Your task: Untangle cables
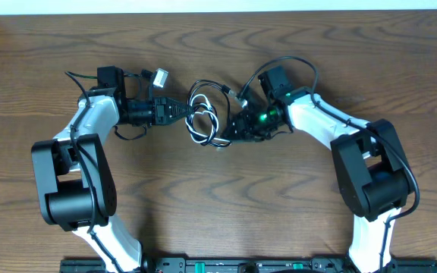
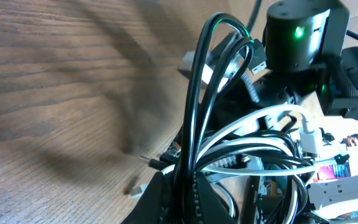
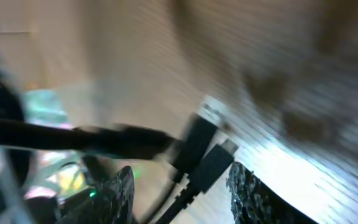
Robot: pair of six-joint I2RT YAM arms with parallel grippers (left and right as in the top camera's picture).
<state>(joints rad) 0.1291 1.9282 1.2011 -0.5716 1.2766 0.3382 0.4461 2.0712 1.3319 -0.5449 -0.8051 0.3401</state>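
Observation:
The cables (image 1: 203,115) lie tangled in loops at the table's middle: several black cords and one white cord, between my two grippers. My left gripper (image 1: 183,112) comes in from the left. In the left wrist view its jaws (image 2: 188,194) are shut on a few black cords (image 2: 194,112), with the white cord (image 2: 253,121) looping just beyond. My right gripper (image 1: 228,135) reaches in from the right at the bundle's lower right edge. The right wrist view is blurred. There its fingers (image 3: 180,174) stand apart, with two black plug ends (image 3: 205,160) between them, not pinched.
A small white camera sits behind the left wrist, and a small plug end (image 1: 239,96) lies near the right wrist. The right arm's own thick black cable (image 1: 287,64) arcs above it. The right wrist housing with a green light (image 2: 298,34) stands close in front of the left gripper.

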